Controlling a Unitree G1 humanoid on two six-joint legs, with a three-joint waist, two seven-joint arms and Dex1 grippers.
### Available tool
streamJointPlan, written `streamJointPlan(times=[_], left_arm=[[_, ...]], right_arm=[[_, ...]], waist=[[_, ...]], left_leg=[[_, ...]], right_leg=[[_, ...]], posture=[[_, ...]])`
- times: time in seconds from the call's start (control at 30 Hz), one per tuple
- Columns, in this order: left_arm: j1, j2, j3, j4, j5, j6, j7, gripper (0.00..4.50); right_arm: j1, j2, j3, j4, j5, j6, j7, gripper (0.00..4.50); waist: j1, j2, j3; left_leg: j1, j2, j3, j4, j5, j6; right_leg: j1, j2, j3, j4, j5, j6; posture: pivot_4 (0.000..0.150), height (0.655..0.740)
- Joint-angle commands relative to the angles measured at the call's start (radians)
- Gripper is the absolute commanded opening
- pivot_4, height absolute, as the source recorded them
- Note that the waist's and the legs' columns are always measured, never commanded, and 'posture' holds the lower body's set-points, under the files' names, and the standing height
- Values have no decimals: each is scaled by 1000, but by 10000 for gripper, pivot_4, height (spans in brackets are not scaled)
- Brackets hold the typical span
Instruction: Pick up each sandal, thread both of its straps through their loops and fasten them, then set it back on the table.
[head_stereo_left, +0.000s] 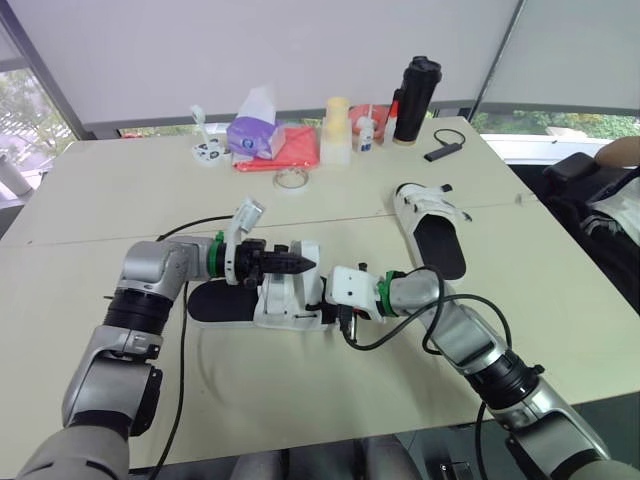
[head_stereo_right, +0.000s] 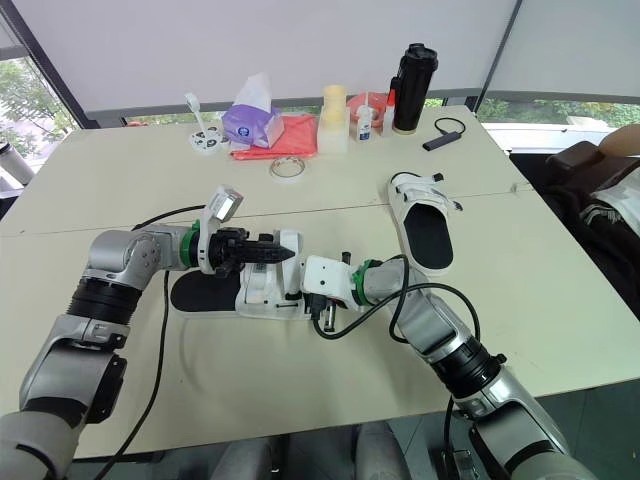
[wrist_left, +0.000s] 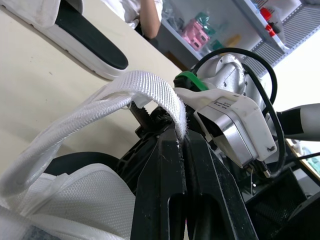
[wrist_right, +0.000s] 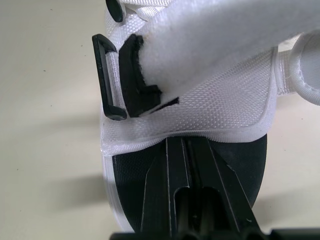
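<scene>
The white strap (wrist_left: 150, 90) of the near sandal (head_stereo_left: 283, 303) is pinched by the left gripper (wrist_left: 181, 136). The right gripper (wrist_right: 183, 142) is closed at the sandal's upper; any hold cannot be told.

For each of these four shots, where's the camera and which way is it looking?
Left eye view: head, facing forward and down at the table; both arms meet at the near sandal.
Right eye view: head's other eye, same scene.
Left wrist view: left wrist, along the left gripper, jaws shut on a strap; right arm beyond.
Right wrist view: right wrist, along the right gripper, jaws shut, at the upper's edge.
Shared: left wrist and eye views show the far sandal.
</scene>
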Motion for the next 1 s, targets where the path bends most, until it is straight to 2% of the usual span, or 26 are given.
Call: streamJointPlan(times=[0.03, 0.4, 1.0], left_arm=[[-10, 10, -1, -6, 5, -14, -20, 221], [7, 7, -10, 32, 47, -51, -35, 221], [6, 21, -9, 23, 41, -22, -66, 221]], right_arm=[[26, -7, 31, 10, -16, 23, 8, 0], [28, -8, 31, 6, -17, 25, 11, 0], [28, -11, 31, 6, -20, 28, 11, 0]], waist=[[0, 0, 0], [0, 0, 0], [1, 0, 0]], left_leg=[[0, 0, 0, 0, 0, 0], [0, 0, 0, 0, 0, 0], [0, 0, 0, 0, 0, 0]], right_leg=[[0, 0, 0, 0, 0, 0], [0, 0, 0, 0, 0, 0], [0, 0, 0, 0, 0, 0]], posture=[[1500, 7400], [1500, 7400], [1500, 7400]])
